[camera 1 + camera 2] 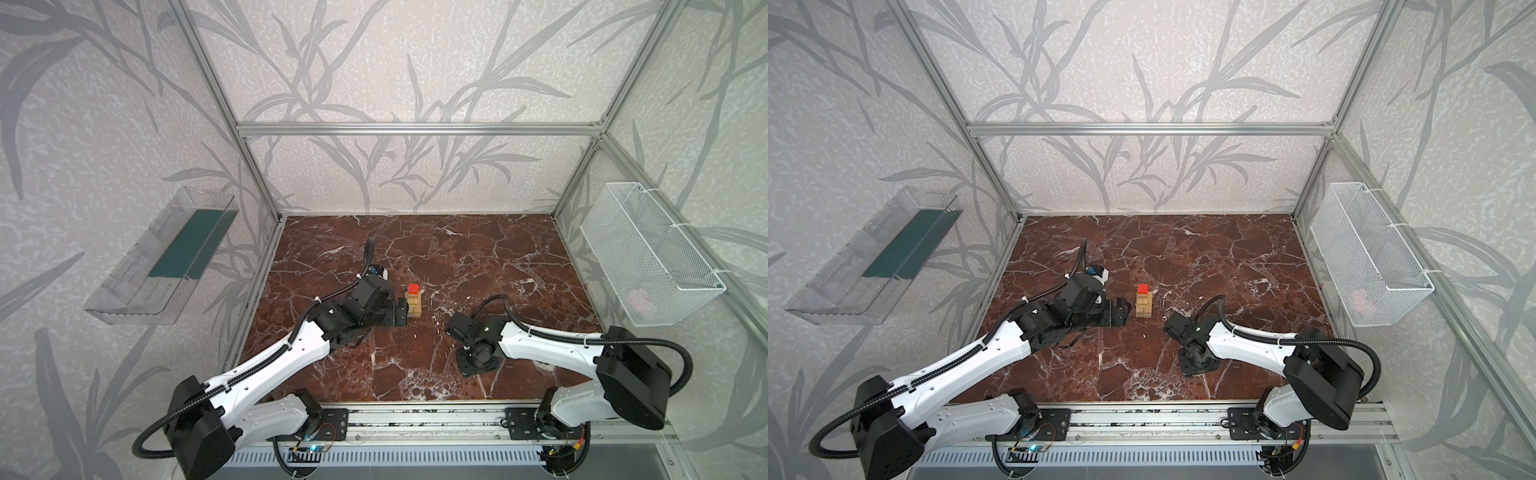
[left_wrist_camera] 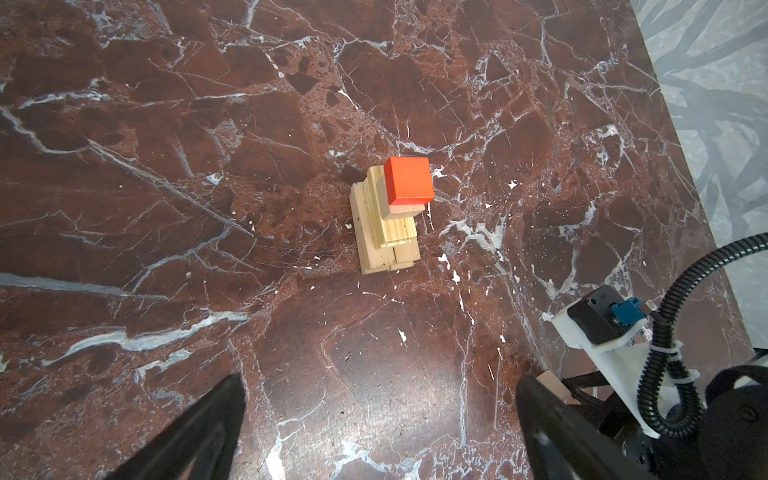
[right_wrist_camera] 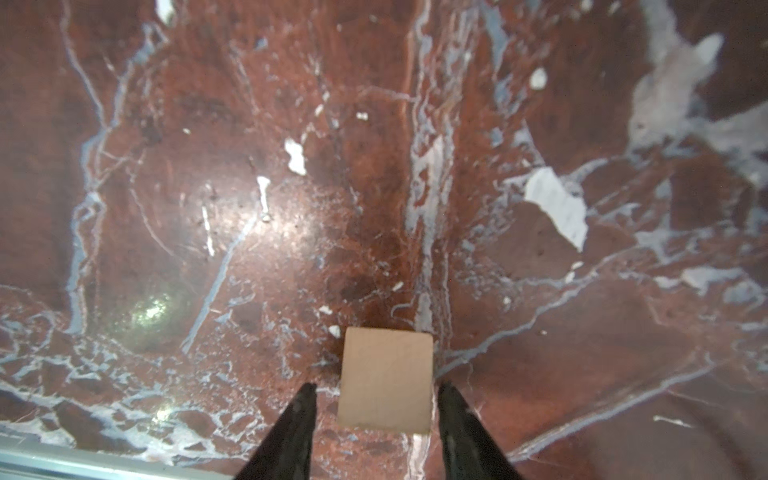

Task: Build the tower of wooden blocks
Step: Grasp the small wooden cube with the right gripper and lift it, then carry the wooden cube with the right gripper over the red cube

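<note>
Step in hand: picking up a loose pale cube (image 3: 386, 380) from the tabletop (image 1: 478, 257), near and right of the tower (image 1: 414, 302). Right tool (image 3: 376, 386) straddling it, narrow, with a gap at one side, so seemingly not yet gripped. Left tool (image 1: 401, 312) wide and empty, just left of the tower, with the red cube (image 2: 409, 178) on top. Next: pinch squarely, lift straight, carry across without knocking the tower.

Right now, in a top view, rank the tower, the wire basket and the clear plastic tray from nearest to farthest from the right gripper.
1. tower: nearest the right gripper, just left of it and farther back.
2. wire basket: hung on the right wall.
3. clear plastic tray: farthest, on the left wall.
</note>
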`<move>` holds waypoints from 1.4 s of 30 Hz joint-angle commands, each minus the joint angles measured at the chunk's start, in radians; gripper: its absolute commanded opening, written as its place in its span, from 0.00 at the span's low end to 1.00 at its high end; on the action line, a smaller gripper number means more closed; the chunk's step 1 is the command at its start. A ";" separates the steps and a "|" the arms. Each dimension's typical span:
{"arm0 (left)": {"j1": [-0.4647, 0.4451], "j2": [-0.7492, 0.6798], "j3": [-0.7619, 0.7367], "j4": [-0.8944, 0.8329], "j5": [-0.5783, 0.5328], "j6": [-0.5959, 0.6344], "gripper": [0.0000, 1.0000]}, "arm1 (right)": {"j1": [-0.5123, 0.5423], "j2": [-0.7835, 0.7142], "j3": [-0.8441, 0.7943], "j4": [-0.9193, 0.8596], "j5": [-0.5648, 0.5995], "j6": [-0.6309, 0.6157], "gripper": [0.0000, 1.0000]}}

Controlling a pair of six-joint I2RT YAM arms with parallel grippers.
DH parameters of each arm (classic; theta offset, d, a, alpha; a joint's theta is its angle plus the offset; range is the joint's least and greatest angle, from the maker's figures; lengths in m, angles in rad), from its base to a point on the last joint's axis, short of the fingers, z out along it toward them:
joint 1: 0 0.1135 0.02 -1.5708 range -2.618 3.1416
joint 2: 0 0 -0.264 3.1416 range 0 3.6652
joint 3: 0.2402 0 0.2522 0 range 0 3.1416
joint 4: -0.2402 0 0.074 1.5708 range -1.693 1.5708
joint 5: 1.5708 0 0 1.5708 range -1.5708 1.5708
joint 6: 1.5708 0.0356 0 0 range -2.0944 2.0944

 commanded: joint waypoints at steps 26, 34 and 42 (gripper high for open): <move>0.033 -0.057 0.002 0.000 -0.012 0.015 1.00 | 0.005 -0.050 0.160 -0.141 0.097 0.004 0.29; 0.088 -0.093 0.001 -0.018 0.008 0.039 0.99 | -0.003 0.008 0.408 -0.261 0.164 0.078 0.26; 0.154 -0.117 -0.020 -0.017 0.053 0.051 0.99 | -0.019 0.200 0.706 -0.293 0.202 0.087 0.26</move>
